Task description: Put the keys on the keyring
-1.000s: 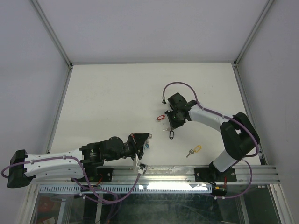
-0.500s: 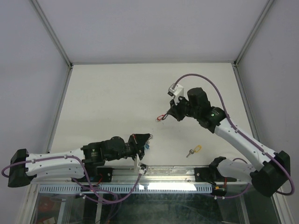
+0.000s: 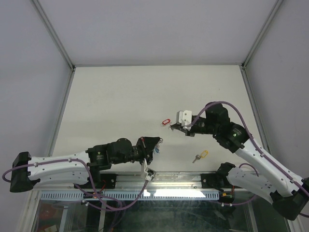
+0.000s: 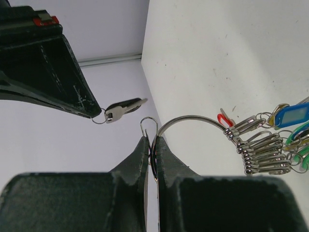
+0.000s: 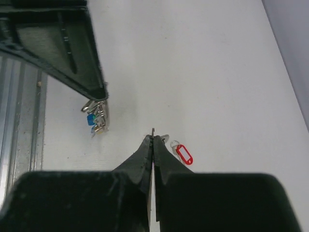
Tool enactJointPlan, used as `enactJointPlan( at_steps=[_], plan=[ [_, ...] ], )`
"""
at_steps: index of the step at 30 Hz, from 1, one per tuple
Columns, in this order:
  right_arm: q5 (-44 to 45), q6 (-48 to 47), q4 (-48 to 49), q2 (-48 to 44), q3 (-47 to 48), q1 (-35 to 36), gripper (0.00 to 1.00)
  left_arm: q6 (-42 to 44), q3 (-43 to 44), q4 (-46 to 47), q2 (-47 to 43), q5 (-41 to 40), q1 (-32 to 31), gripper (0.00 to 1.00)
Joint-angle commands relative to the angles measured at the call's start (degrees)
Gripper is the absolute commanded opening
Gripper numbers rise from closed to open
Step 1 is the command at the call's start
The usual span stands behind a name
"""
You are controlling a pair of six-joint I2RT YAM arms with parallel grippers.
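Keyring [image 4: 193, 116] wire is sitting pinched between the clenched fingers of the left pincer [image 4: 152, 145], over the near part of the bench [image 3: 120, 96]. From the fingertips the ring is arching up and away to that pincer's right, and a small bent loop of wire is standing just above the tips. As the only holder here, the ring is carrying a bunch of keys [image 4: 258, 152] threaded on its far stretch, well along the arc from the grip. Those keys are lying packed side by side, with their silver shanks running roughly crosswise in the left wrist view. Their plastic heads are hanging on the side away from the pincer, a blue tag [image 4: 292, 115] uppermost and green tags [image 4: 300, 140] under it.

The right pincer [image 5: 153, 139] is also clenched, and it is gripping a single key [image 4: 124, 106] at its small-ring end. The key's long axis is lying nearly level, and its free end is pointing toward the keyring's loop. It is hovering just up and left of the left pincer's fingertips, near the ring but apart from it.

A red-tagged key [image 5: 182, 152] is lying on the bench just right of the right pincer's tip. A yellow-tagged key [image 3: 200, 156] is resting on the bench behind that pincer, nearer the arm bases.
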Motion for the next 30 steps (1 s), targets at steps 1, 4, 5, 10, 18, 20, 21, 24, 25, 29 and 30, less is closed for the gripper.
enactJointPlan(
  at_steps=[1, 4, 5, 10, 18, 20, 21, 24, 25, 29, 30],
  plan=[
    [-5.6, -14.4, -9.0, -1.3, 3.8, 2.7, 0.0, 2.2, 3.2, 3.7, 0.3, 2.6, 0.4, 0.0],
    [-5.9, -17.2, -13.8, 0.1, 6.7, 3.0, 0.0, 2.5, 3.4, 3.7, 0.3, 2.8, 0.4, 0.0],
    [-5.4, -19.3, -16.2, 1.0, 8.1, 4.1, 0.0, 2.5, 3.4, 3.6, 0.2, 2.9, 0.4, 0.0],
    [-3.8, -22.8, -20.1, 4.1, 12.7, 7.5, 0.0, 2.7, 3.3, 3.5, 0.1, 3.2, 0.4, 0.0],
    [0.0, -27.1, -21.7, 8.5, 15.0, 12.4, 0.0, 2.9, 3.2, 3.5, 0.0, 3.4, 0.4, 0.0],
    [0.5, -27.4, -21.1, 8.7, 14.8, 13.0, 0.0, 2.9, 3.1, 3.4, -0.1, 3.5, 0.4, 0.0],
    [0.8, -27.5, -20.7, 8.7, 14.8, 13.3, 0.0, 2.9, 3.0, 3.4, -0.2, 3.5, 0.4, 0.0],
    [1.9, -28.4, -20.5, 9.0, 14.6, 13.7, 0.0, 3.0, 3.1, 3.4, -0.3, 3.7, 0.4, 0.0],
    [2.0, -28.6, -20.3, 9.1, 14.6, 13.9, 0.0, 2.9, 3.1, 3.4, -0.3, 3.7, 0.4, 0.0],
    [0.9, -29.1, -19.5, 9.1, 14.3, 14.4, 0.0, 3.0, 3.0, 3.4, -0.2, 3.6, 0.4, 0.0],
    [0.7, -29.4, -19.3, 9.0, 14.1, 14.5, 0.0, 3.0, 3.0, 3.4, -0.2, 3.6, 0.3, 0.0]
  ],
)
